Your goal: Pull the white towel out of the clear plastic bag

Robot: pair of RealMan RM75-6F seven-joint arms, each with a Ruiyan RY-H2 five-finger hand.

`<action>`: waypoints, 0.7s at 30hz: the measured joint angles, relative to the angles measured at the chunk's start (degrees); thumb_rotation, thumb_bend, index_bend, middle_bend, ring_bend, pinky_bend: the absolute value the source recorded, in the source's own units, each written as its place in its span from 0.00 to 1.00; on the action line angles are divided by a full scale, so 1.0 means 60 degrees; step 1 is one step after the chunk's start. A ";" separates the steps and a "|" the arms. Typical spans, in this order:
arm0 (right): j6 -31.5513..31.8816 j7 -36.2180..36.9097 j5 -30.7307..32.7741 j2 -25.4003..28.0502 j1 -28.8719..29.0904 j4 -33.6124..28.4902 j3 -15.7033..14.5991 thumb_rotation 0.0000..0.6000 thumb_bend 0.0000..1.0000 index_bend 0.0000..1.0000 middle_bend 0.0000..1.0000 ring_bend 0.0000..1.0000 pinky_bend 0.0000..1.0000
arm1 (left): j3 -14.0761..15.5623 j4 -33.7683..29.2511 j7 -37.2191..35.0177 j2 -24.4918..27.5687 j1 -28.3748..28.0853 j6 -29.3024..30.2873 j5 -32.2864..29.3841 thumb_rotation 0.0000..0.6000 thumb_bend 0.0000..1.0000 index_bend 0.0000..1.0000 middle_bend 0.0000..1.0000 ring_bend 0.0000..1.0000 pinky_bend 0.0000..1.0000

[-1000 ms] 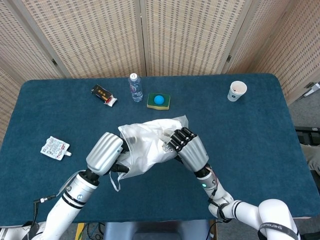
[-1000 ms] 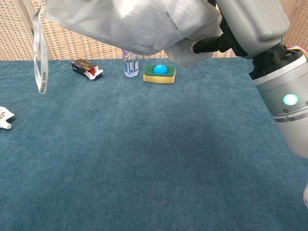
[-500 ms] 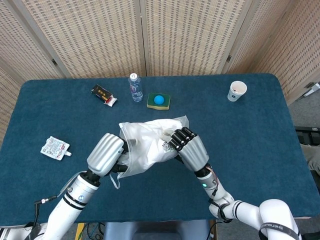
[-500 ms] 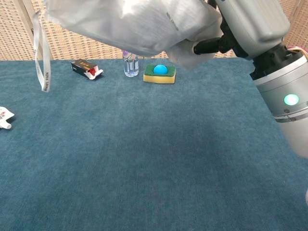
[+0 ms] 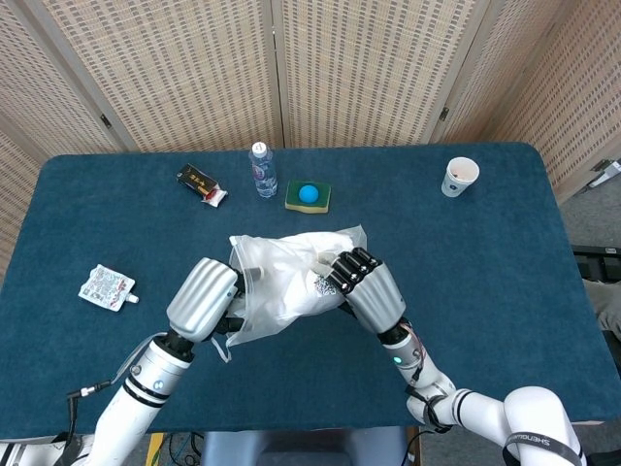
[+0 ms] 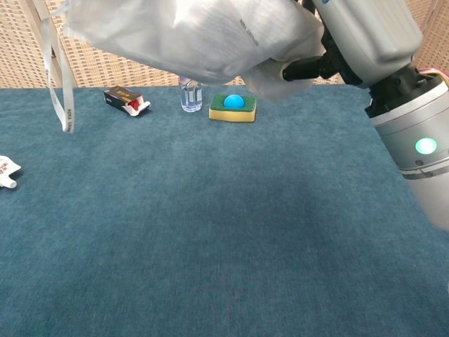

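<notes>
Towel [image 5: 325, 254], white, inside clear plastic bag [image 5: 277, 282], held aloft above desk [image 5: 505, 252] centre. Left hand [image 5: 204, 296] grips bag at 8 o'clock; right hand [image 5: 367, 287] fingers [image 5: 351, 268] clutch it at 3 o'clock.

- Left hand [image 5: 203, 296]: in the head view it has shifted slightly left and down from half a second ago, back to about where it was a second ago.
- Bag [image 5: 284, 282]: its left upper corner has moved a little left with the hand; the lower left edge now lies tighter against the hand than a second ago.
- Ribbon [image 6: 58, 81]: in the chest view its hanging end has risen in steps over the second and now ends higher, well above the table [image 6: 210, 232]; in the head view less of it shows below the left hand.
- Right hand [image 6: 365, 35]: in the chest view it has hardly moved.
</notes>
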 measured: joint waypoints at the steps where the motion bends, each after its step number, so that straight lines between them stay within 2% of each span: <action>1: -0.0007 0.0007 0.0001 0.0003 0.0000 0.0008 -0.0003 1.00 0.62 0.67 0.73 0.66 0.63 | 0.0002 0.0017 0.0021 -0.0042 0.0003 0.0041 0.0007 1.00 0.70 0.66 1.00 1.00 1.00; 10: -0.0098 0.0128 0.0073 0.0046 -0.0085 0.0167 -0.0083 1.00 0.59 0.67 0.72 0.66 0.63 | -0.0028 0.0252 0.0044 -0.0257 0.0142 0.0429 0.0037 1.00 0.72 0.79 1.00 1.00 1.00; 21: -0.0297 0.0314 0.0275 0.0233 -0.0279 0.0320 -0.0179 1.00 0.50 0.67 0.67 0.61 0.63 | -0.0069 0.0677 -0.0544 -0.0115 0.0621 0.0794 -0.0079 1.00 0.73 0.82 1.00 1.00 1.00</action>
